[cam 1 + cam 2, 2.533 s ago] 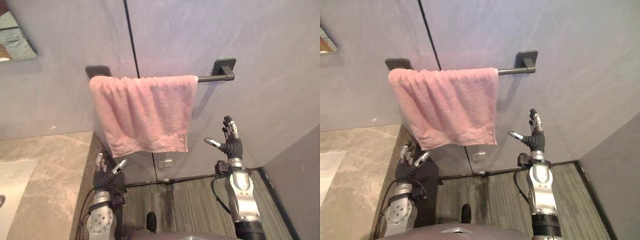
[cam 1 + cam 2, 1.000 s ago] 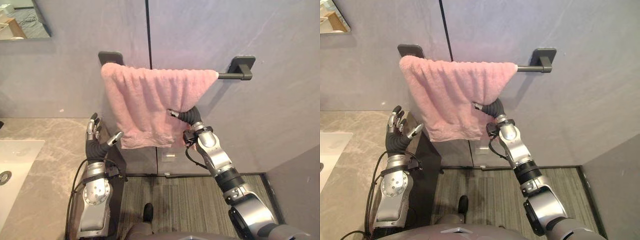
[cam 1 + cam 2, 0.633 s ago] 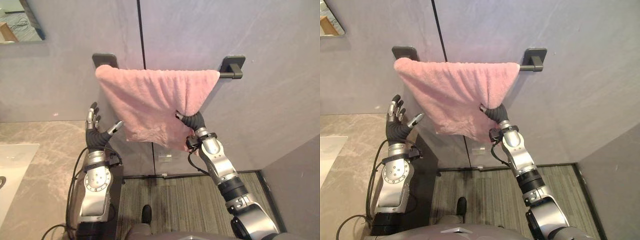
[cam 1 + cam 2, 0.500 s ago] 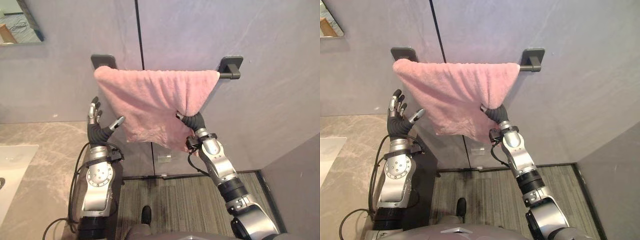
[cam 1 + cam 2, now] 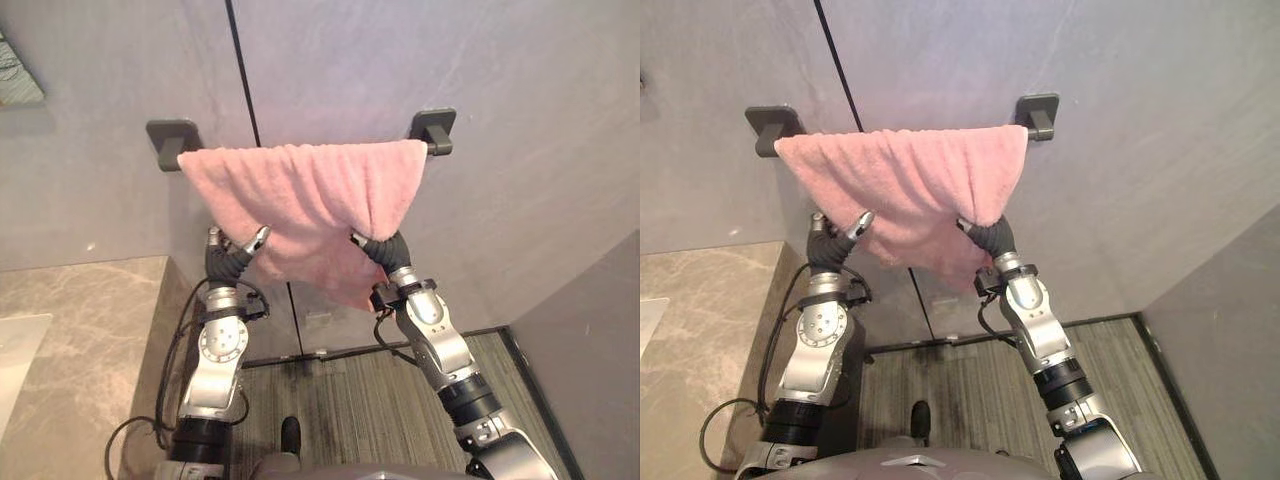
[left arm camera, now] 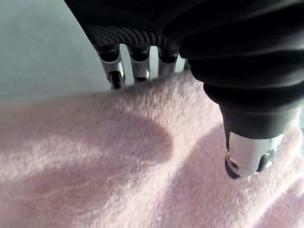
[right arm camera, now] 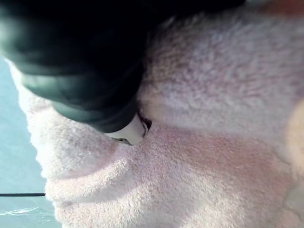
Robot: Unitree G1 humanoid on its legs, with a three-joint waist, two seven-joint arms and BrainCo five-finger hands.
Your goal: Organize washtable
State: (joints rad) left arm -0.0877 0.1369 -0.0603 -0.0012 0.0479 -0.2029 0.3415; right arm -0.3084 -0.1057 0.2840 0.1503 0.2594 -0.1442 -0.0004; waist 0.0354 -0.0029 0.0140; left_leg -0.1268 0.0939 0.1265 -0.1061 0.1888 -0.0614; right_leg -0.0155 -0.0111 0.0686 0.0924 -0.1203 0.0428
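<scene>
A pink towel (image 5: 300, 195) hangs over a dark bar between two wall brackets (image 5: 435, 125) on the grey wall. My left hand (image 5: 228, 265) is at the towel's lower left edge, fingers reaching behind the cloth and thumb (image 6: 247, 159) in front, not yet pinching it. My right hand (image 5: 385, 250) is shut on the towel's lower right part, where the cloth bunches and is pulled into a point. The right wrist view shows the towel (image 7: 190, 166) pressed close around that hand.
A marble counter (image 5: 80, 330) lies at the lower left, with a white sink's edge (image 5: 15, 350) beyond it. A striped floor (image 5: 340, 400) runs below the towel. A side wall (image 5: 590, 340) closes the right. A mirror's corner (image 5: 15, 85) shows at the upper left.
My left hand has moved right from beside the towel to its lower left edge and is still open around it. The right hand keeps its hold. The camera has shifted.
</scene>
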